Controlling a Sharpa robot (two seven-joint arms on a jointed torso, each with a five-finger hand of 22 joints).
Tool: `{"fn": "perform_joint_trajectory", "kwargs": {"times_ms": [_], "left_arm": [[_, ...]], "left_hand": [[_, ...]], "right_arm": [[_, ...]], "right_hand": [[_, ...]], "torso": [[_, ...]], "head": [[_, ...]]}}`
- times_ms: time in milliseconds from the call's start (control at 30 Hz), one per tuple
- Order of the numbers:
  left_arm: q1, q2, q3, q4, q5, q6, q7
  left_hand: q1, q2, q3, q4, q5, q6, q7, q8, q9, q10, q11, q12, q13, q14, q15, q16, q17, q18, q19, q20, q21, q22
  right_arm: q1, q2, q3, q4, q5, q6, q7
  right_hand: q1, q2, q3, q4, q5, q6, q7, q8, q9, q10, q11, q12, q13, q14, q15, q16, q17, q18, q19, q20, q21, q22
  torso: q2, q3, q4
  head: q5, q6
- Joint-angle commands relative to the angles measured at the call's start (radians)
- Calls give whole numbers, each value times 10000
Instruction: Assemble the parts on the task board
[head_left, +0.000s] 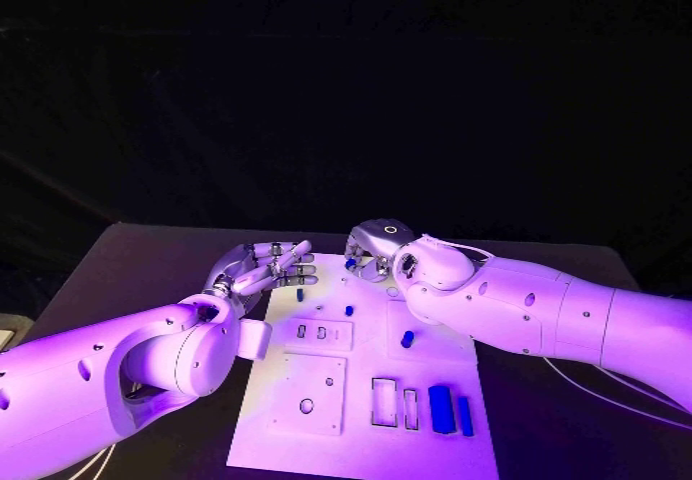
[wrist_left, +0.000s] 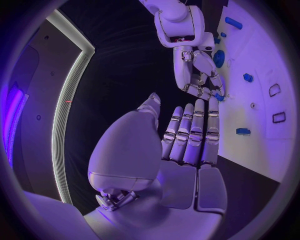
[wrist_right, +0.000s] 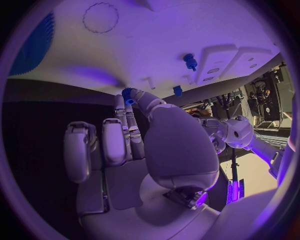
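Hidden: my right forearm (head_left: 534, 310) covers the upper right of the white board (head_left: 332, 440) in the head view, and my left arm (head_left: 130, 370) cuts off part of its left edge. My right hand's fingertips are tucked under the wrist there, hard to read.

Right hand: my right hand (head_left: 378, 248) sits at the top middle of the head frame, over the board's far end. In its wrist view a small blue part (wrist_right: 129, 95) is pinched at my fingertips (wrist_right: 139, 96), just above centre, two of the other fingers curled in toward the palm.

Left hand: my left hand (head_left: 267, 268) is left of centre, at the board's far left corner, fingers straight and side by side with the thumb apart, holding nothing.

Parts: two long blue bars (head_left: 450, 410) lie side by side at the lower right of the board. A short blue piece (head_left: 407, 339) lies near the middle, beside my right forearm. A small blue peg (head_left: 299, 294) stands just below my left fingers.

Shapes: the board is flat, matte and white, with raised square plates (head_left: 320, 334) and slot-shaped and round cutouts. My hands are silvery metal, my arms smooth and glossy.

Surface: a dark matte table (head_left: 159, 250) under the board.

Room: black behind the table.
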Motion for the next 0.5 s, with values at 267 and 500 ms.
{"fn": "perform_joint_trajectory", "kwargs": {"times_ms": [267, 500], "left_arm": [[24, 4, 10, 38, 39, 196, 68], [26, 2, 10, 32, 45, 186, 73]], "left_hand": [[76, -20, -74, -11, 19, -15, 98, -38, -14, -21, 49, -47, -12, -8, 70, -65, 13, 101, -76, -6, 34, -16], [83, -19, -79, -13, 19, -24, 102, -50, -14, -32, 54, -61, -13, -16, 75, -78, 13, 102, -80, -4, 35, -17]], "right_arm": [[-12, 105, -7, -132, -202, 183, -319], [-12, 69, -7, -23, -215, 116, -184]], "right_hand": [[-89, -34, -2, 95, -84, -110, -9, -60, -17, -75, 68, -82, -10, 386, 38, 66, -15, -92, 12, 48, 6, 712], [-503, -545, -442, 370, -232, -1136, 69, -299, -212, -479, 161, -174, -8, 289, 143, -86, -304, -26, -184, 149, -177, 461]], "torso": [[9, 5, -4], [8, 6, -16]], "head": [[25, 15], [31, 10]]}}
